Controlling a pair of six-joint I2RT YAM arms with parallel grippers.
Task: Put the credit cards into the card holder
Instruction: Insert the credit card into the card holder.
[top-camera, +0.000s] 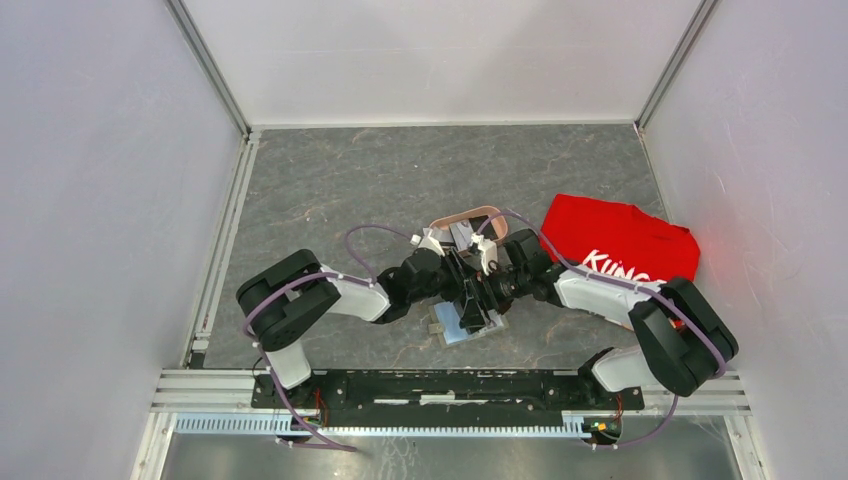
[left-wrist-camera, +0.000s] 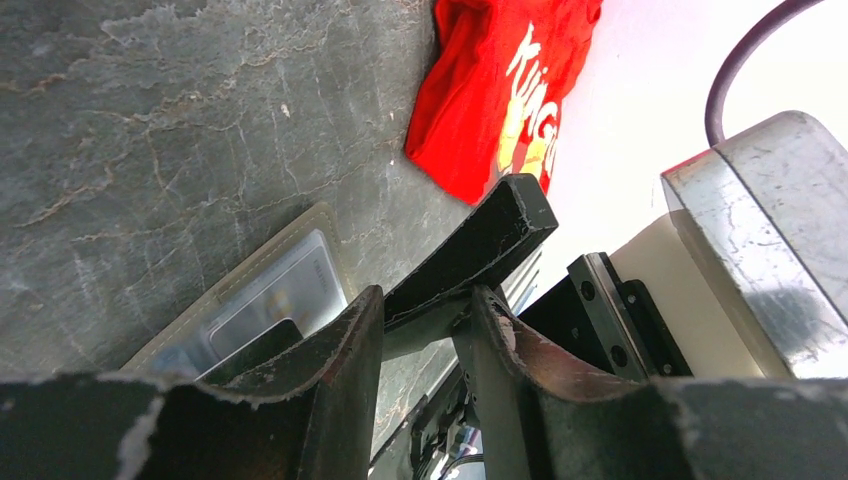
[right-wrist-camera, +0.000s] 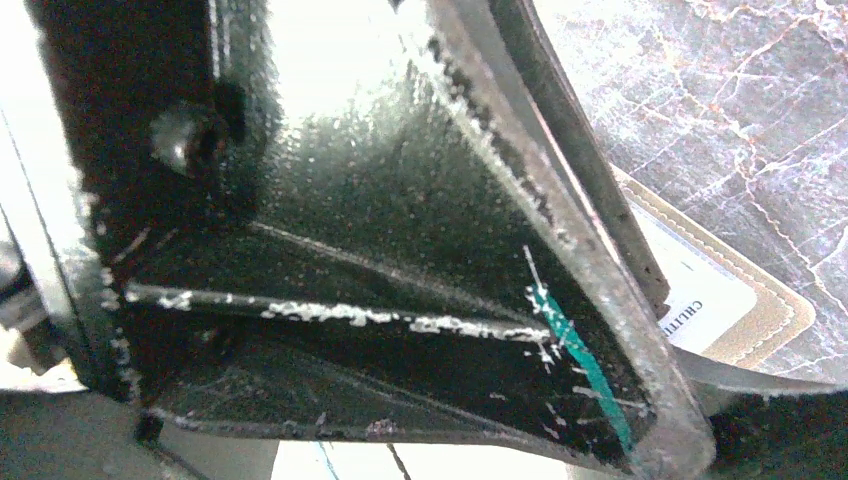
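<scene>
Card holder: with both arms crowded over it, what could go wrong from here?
1. The left gripper and right gripper overlap above the card holder; they may collide or jam.
2. The holder lies open on the table; a nudge might slide it or dislodge the card on it.
3. The right wrist view is mostly blocked, so alignment is hard to judge.

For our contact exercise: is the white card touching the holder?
Touching. The right wrist view shows the card lying flat on the open holder.

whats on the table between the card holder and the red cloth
Nothing: in the left wrist view the grey table runs bare from the card holder to the red cloth. From above, the right arm overhangs it.
</scene>
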